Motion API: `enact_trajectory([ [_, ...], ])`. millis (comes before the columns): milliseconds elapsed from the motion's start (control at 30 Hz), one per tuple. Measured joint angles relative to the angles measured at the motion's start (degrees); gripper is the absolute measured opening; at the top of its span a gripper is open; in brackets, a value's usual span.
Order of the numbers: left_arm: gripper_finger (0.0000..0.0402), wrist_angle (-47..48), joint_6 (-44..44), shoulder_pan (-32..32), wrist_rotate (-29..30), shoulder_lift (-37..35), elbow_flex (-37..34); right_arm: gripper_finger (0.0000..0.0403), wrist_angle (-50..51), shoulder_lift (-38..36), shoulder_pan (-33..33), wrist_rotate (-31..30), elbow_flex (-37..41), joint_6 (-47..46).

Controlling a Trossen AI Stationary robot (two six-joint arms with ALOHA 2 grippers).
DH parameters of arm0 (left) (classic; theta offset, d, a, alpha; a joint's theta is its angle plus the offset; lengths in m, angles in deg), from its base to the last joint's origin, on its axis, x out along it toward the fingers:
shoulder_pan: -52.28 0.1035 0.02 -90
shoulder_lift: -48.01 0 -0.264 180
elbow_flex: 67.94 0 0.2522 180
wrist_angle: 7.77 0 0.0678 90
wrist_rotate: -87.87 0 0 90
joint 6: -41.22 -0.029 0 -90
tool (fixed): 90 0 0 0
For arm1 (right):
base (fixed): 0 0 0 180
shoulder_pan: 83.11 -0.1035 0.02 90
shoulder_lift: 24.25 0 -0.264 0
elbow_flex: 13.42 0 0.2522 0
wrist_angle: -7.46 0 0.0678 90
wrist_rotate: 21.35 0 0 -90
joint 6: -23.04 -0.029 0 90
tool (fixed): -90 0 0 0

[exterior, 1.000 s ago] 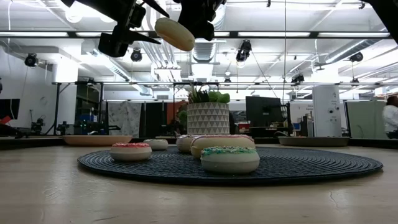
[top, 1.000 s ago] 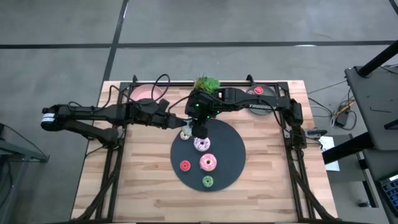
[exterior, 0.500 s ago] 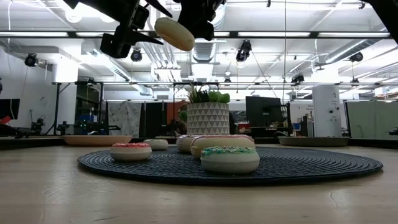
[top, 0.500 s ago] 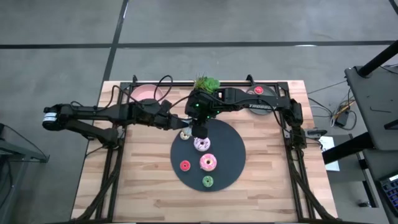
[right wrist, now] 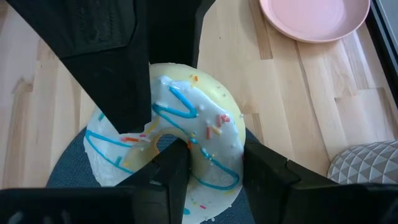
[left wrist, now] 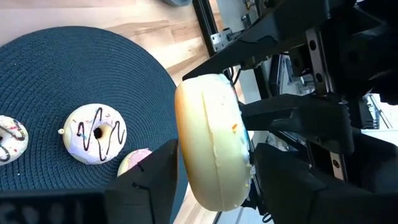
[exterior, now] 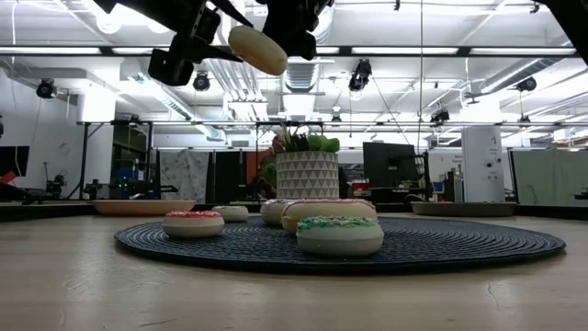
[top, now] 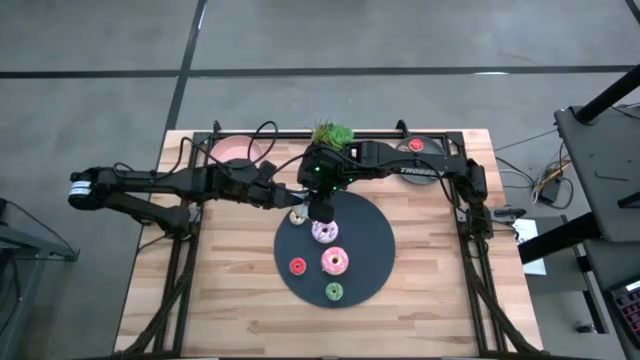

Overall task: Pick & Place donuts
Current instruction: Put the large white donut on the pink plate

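A white-frosted donut (right wrist: 180, 143) with blue drizzle hangs in the air over the far left rim of the dark round disc (top: 375, 235); in the low view the donut (exterior: 258, 49) sits high above the table. My left gripper (left wrist: 214, 152) reaches in from the left and is part open around it. My right gripper (right wrist: 214, 155) points down from above and is shut on the same donut. Flat on the disc lie a purple-white donut (top: 324, 232), a pink one (top: 334, 262), a small red one (top: 297, 266) and a small green one (top: 333, 291). My left gripper is part open around the white donut across its two flat faces, one finger (right wrist: 121, 74) beside the frosted face, the cream rim (left wrist: 208, 143) showing edge-on between the fingers. It comes level from the table's left. The donut is lifted clear and tilted. My right gripper comes from above, pointing down. One finger (right wrist: 174, 162) stands at the donut's hole and the other (right wrist: 264, 165) outside its rim, with the frosted ring (right wrist: 214, 134) between them. The donut is clear of the disc.
A pink plate (top: 235, 148) sits at the far left corner, and a potted plant (top: 333, 133) at the far edge between the arms. A grey plate (top: 415, 147) lies far right. Bare wood shows left, right and near the disc.
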Motion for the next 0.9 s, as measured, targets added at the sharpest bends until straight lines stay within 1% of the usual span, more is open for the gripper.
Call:
enact_trajectory([
  [167,0.0159,0.0,0.0,0.0,0.0,0.0,0.0,0.0123,0.0,0.0,0.0,0.0,0.0,0.0],
  [633,0.0154,0.0,0.1,0.0,0.1,0.0,0.0,0.0123,0.0,0.0,0.0,0.0,0.0,0.0],
  [900,0.013,0.0,0.7,0.0,0.1,0.0,0.0,0.0123,0.0,0.0,0.0,0.0,0.0,0.0],
])
